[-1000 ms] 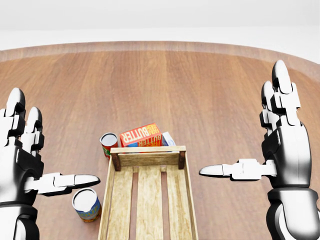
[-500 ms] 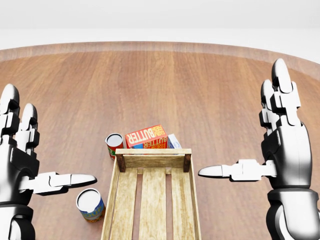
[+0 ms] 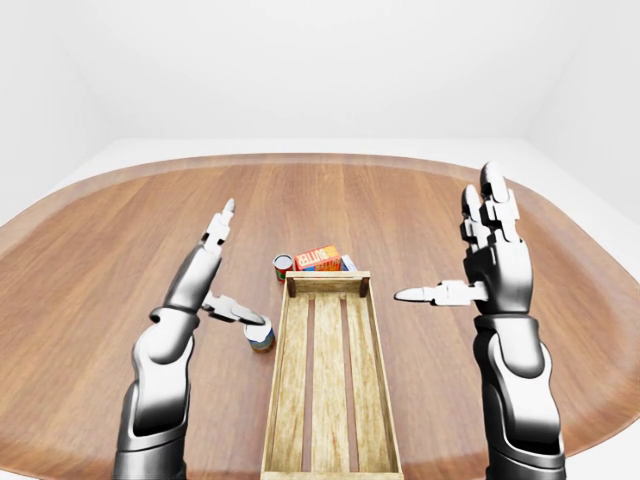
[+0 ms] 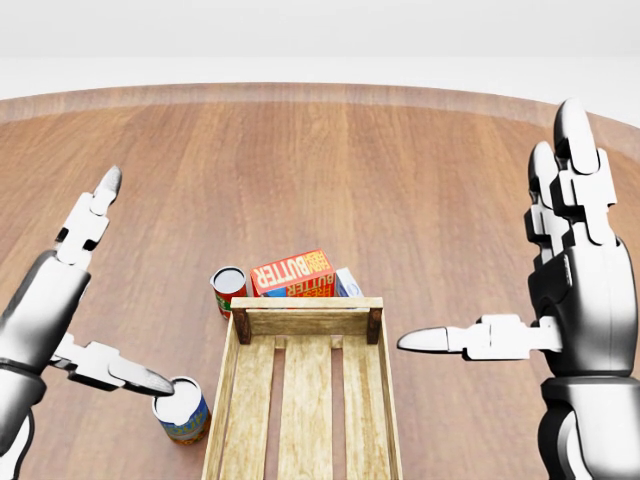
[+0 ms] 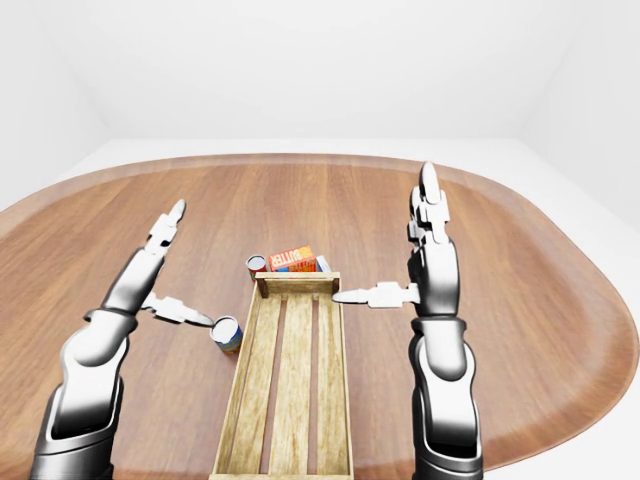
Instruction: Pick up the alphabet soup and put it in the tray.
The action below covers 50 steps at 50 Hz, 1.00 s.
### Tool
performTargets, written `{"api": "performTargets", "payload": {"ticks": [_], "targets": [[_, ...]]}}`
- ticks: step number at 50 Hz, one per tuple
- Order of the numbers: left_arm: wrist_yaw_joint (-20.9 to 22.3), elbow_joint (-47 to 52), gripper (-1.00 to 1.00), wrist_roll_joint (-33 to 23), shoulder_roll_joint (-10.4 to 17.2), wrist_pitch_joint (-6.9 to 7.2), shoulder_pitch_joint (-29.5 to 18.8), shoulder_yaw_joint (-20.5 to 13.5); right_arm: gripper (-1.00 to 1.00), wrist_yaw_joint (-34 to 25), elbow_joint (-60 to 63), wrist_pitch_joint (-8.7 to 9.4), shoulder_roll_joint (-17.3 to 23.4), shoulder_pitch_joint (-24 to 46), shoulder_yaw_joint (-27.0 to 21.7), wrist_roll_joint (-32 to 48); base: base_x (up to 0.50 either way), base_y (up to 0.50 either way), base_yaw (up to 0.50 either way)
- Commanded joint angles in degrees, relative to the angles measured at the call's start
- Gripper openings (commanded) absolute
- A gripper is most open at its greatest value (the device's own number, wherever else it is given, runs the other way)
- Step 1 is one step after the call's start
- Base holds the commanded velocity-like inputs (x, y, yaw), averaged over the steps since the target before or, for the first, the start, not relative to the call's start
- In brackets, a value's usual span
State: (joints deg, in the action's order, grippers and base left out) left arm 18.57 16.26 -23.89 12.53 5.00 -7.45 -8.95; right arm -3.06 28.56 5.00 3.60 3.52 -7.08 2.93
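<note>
Nothing is lifted yet: the open left hand (image 4: pixel 75 300) reaches the soup can (image 4: pixel 181 409) beside the empty tray (image 4: pixel 304 318); the right hand (image 4: pixel 560 300) hangs open.

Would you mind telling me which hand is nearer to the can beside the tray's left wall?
The left. The left hand has its thumb tip at the can; the right hand is open across the tray, well off.
</note>
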Motion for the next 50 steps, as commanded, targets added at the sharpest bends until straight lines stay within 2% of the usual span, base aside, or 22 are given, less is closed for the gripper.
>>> {"api": "performTargets", "payload": {"ticks": [1,6,13,14,15,17,18,20,25,28,31,33,34,35,36,37,39,40,41,43,47,50], "targets": [[10.0,-10.7,1.00,-17.8,3.3,0.00,-2.7,0.1,1.00,-0.3,1.8,0.00,0.0,0.4,0.0,0.3,0.00,0.00,0.00],[11.1,-16.3,1.00,-22.6,4.0,0.00,-3.3,0.4,1.00,-0.7,2.0,0.00,0.0,1.2,1.2,1.5,0.00,0.00,0.00],[11.2,-21.8,1.00,-25.5,5.3,0.00,-5.7,0.1,1.00,-1.0,1.9,0.00,0.1,1.7,1.0,1.7,0.00,0.00,0.00],[10.8,-22.6,1.00,-26.0,5.5,-0.99,-5.8,0.3,1.00,-1.0,2.0,0.00,0.1,1.8,1.0,1.7,0.00,0.00,0.00],[10.9,-22.9,1.00,-26.3,5.4,-1.10,-6.1,0.3,1.00,-1.0,1.9,0.00,0.1,1.8,0.9,1.7,0.00,0.00,0.00],[10.7,-24.4,1.00,-28.1,5.9,-2.29,-6.4,0.8,1.00,-1.0,1.6,0.00,0.1,1.9,1.0,1.7,0.00,0.00,0.00],[10.8,-25.9,1.00,-29.3,6.3,-3.61,-6.3,1.4,1.00,-1.0,1.4,0.00,0.2,1.7,1.3,2.2,0.00,0.00,0.00],[10.9,-26.9,1.00,-30.5,6.4,-4.41,-6.8,1.5,1.00,-1.1,1.1,0.00,-0.1,1.5,1.5,2.2,0.00,0.00,0.00],[8.2,-32.7,1.00,-33.1,7.0,-5.37,-9.9,1.8,1.00,-1.0,0.6,0.00,0.0,1.6,1.3,2.4,0.00,0.00,0.00],[9.4,-31.6,1.00,-33.7,6.8,-5.76,-9.2,2.3,1.00,-1.0,0.3,0.00,-0.1,1.2,1.5,2.5,0.00,0.00,0.00],[9.6,-32.3,1.00,-34.4,6.5,-5.97,-9.4,2.5,1.00,-1.1,0.5,0.00,-0.1,1.6,1.6,2.6,0.00,0.00,0.00],[12.7,-29.6,1.00,-34.8,6.3,-4.20,-9.9,2.4,1.00,-1.1,0.6,0.00,-0.1,1.8,1.5,2.6,0.00,0.00,0.00],[13.0,-29.3,1.00,-34.9,6.1,-4.03,-9.9,2.4,1.00,-1.0,0.7,0.00,-0.1,1.8,1.5,2.6,0.00,0.00,0.00],[10.9,-31.5,1.00,-35.3,5.9,-4.83,-9.5,2.7,1.00,-1.1,0.7,0.00,-0.1,1.7,1.6,2.6,0.00,0.00,0.00],[13.2,-29.1,1.00,-35.3,5.4,-3.61,-9.5,2.8,1.00,-1.1,0.7,0.00,-0.1,1.5,1.6,2.6,0.00,0.00,0.00],[13.7,-28.7,1.00,-35.3,5.1,-3.25,-9.4,2.9,1.00,-1.1,0.7,0.00,-0.1,1.4,1.5,2.6,0.00,0.00,0.00],[13.5,-29.0,1.00,-35.7,4.8,-3.16,-9.0,3.2,1.00,-1.1,0.8,0.00,-0.1,1.4,1.4,2.6,0.00,0.00,0.00],[10.8,-32.0,1.00,-35.9,4.5,-4.50,-8.9,3.8,1.00,-1.1,1.1,0.00,-0.1,1.3,1.3,2.5,0.00,0.00,0.00],[12.1,-30.7,1.00,-36.1,4.3,-3.31,-9.1,3.7,1.00,-1.1,1.1,0.00,-0.1,1.3,1.2,2.4,0.00,0.00,0.00],[10.7,-32.2,1.00,-36.2,4.0,-4.07,-8.8,4.2,1.00,-1.1,1.3,0.00,-0.2,1.2,1.3,2.4,0.00,0.00,0.00],[10.8,-32.9,1.00,-35.5,2.8,-3.50,-8.2,5.0,1.00,-1.0,1.0,0.00,-0.3,1.1,1.5,2.3,0.00,0.00,0.00],[10.5,-34.4,1.00,-34.8,2.5,-3.70,-8.3,5.2,1.00,-1.0,1.2,0.00,-0.2,1.4,1.5,2.4,0.00,0.00,0.00]]}}
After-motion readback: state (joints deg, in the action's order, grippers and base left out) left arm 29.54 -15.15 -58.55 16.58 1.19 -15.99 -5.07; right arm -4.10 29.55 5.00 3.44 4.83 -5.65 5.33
